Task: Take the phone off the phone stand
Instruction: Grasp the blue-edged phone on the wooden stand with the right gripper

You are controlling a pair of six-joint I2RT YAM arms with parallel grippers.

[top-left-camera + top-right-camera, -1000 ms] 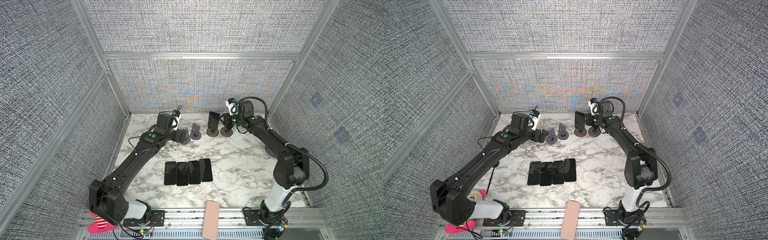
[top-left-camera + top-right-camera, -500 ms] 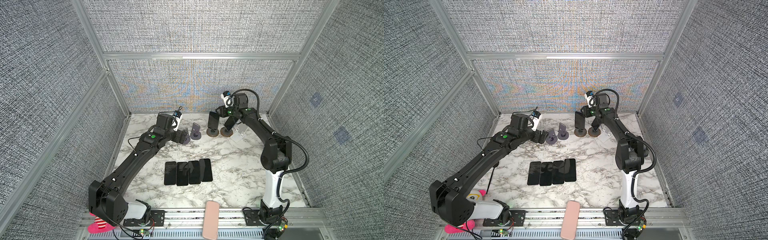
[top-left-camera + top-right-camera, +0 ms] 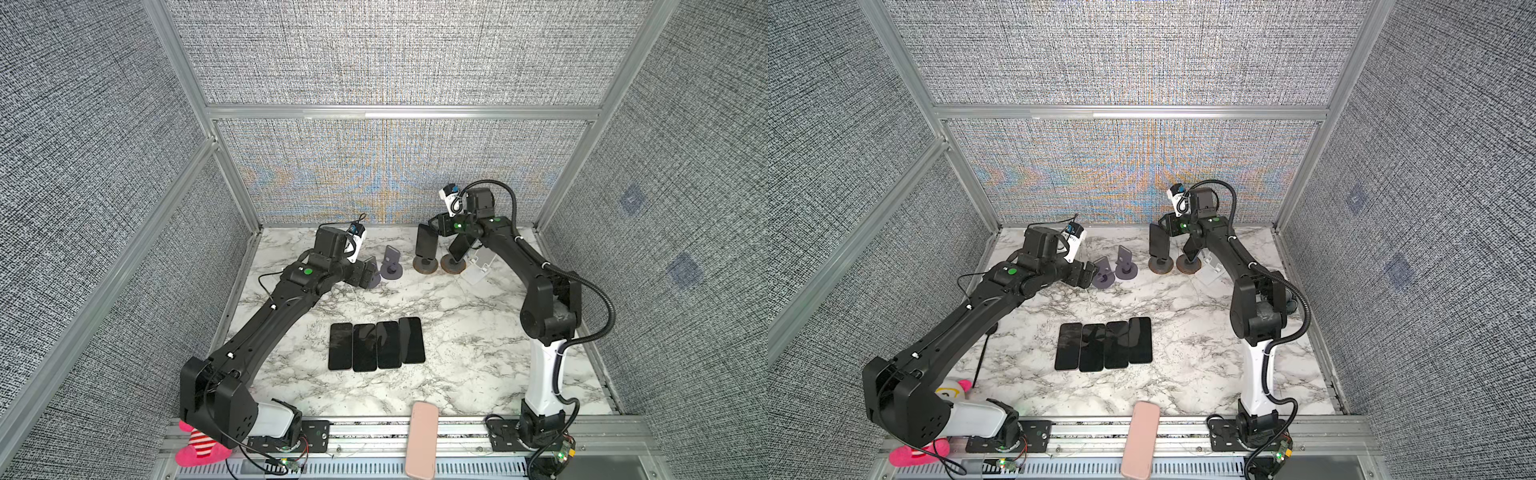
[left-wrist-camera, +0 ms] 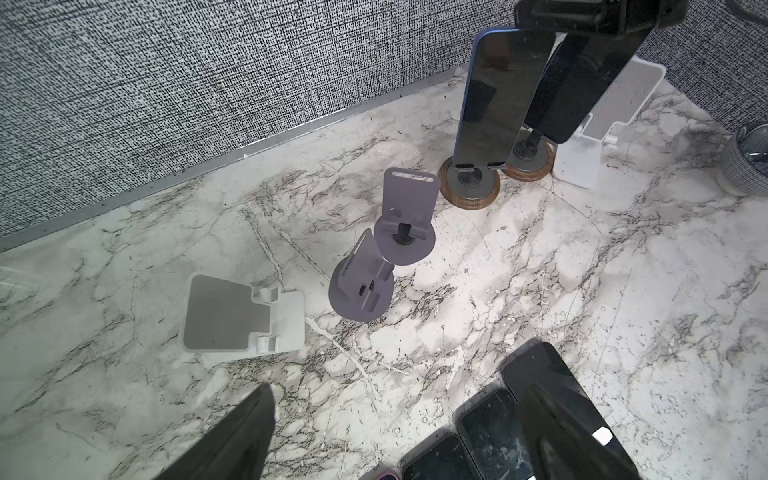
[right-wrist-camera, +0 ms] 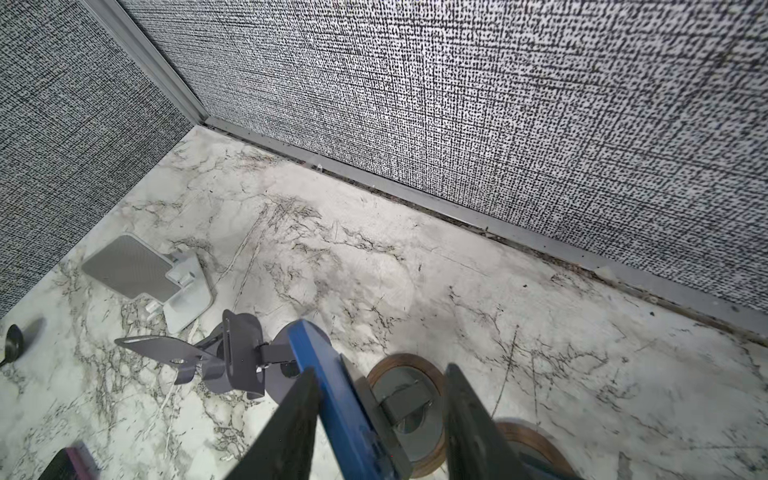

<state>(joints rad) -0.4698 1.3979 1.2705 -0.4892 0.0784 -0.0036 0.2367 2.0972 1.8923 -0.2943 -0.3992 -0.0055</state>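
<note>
A blue-edged phone (image 3: 426, 246) (image 3: 1158, 241) (image 4: 494, 95) stands upright on a round wood-rimmed phone stand (image 3: 424, 264) (image 4: 469, 189) near the back wall. My right gripper (image 3: 436, 226) (image 5: 381, 370) is at its top edge and straddles it. In the right wrist view the phone (image 5: 332, 399) lies against one finger. A gap shows between the other finger and the stand's back plate (image 5: 409, 399). My left gripper (image 3: 368, 274) (image 4: 401, 388) hangs open and empty beside the purple stands.
A second dark phone (image 3: 459, 247) leans on a matching stand just right of the first. Two purple stands (image 3: 390, 264), a white stand (image 3: 480, 266) and another white stand (image 4: 237, 311) are nearby. Several phones (image 3: 376, 345) lie flat mid-table. A pink phone (image 3: 422, 440) lies on the front rail.
My right gripper has swung left from the second stand to the top of the blue-edged phone, with its elbow drawn in. The left arm has not moved.
</note>
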